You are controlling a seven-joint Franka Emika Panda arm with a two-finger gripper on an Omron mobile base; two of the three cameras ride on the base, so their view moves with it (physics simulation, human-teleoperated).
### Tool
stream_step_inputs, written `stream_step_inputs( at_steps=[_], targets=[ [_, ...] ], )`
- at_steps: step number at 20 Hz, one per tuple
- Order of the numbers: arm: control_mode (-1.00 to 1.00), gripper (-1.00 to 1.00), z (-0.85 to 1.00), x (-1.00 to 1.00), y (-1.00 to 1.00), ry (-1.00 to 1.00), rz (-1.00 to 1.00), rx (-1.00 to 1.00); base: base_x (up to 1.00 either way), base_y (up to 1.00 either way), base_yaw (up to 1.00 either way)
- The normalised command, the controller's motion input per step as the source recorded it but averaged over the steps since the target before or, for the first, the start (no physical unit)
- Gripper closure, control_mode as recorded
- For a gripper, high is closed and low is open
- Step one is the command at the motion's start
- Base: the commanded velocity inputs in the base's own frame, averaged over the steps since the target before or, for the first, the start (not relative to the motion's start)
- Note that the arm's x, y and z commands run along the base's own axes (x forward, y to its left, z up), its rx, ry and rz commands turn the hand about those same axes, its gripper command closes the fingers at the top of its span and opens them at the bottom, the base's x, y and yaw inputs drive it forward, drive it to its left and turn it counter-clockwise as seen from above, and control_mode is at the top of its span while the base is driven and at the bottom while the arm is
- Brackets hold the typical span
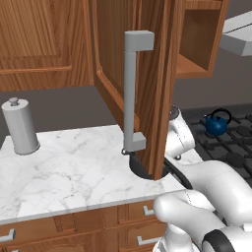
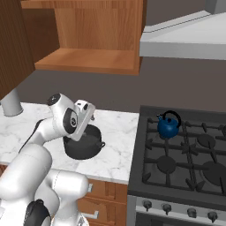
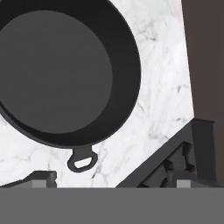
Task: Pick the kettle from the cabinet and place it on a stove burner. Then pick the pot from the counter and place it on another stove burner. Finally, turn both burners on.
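Note:
The dark pot (image 2: 84, 145) sits on the white marble counter (image 2: 114, 128), left of the cooktop. My gripper (image 2: 78, 134) hangs above the pot's far right side, open and holding nothing. In the hand view the pot (image 3: 61, 70) shows from above, its loop handle (image 3: 81, 161) pointing toward my gripper (image 3: 116, 181), whose fingertips (image 3: 41, 177) stand wide apart. The blue kettle (image 2: 168, 126) stands upright on the back left stove burner (image 2: 167, 134). From the left base view the kettle (image 1: 217, 124) is at the right, and the pot (image 1: 140, 170) is mostly hidden behind the open cabinet door (image 1: 147, 83).
The cabinet door with its grey bar handle (image 1: 130, 93) swings out over the counter beside my arm. A tall grey canister (image 1: 20, 125) stands at the counter's back left. A grey range hood (image 2: 185, 39) overhangs the cooktop. Stove knobs (image 2: 167, 207) line the front.

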Motion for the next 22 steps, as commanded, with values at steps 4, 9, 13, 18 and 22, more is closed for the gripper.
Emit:
stream_step_inputs(
  at_steps=[4,9,13,18,22],
  targets=[
    [-1.00,-1.00,-0.25,0.00,0.07,0.07,0.00,0.00,0.00,0.00,0.00],
    [-1.00,-1.00,-0.21,0.00,0.10,0.10,0.00,0.00,0.00,0.00,0.00],
    [-1.00,-1.00,-0.26,0.00,0.09,0.07,0.01,0.00,0.00,0.00,0.00],
    [-1.00,-1.00,-0.22,-0.04,0.04,0.05,0.02,0.00,0.00,0.00,0.00],
    [-1.00,-1.00,-0.16,-0.11,0.03,0.02,0.01,0.00,0.00,0.00,0.00]
  ],
)
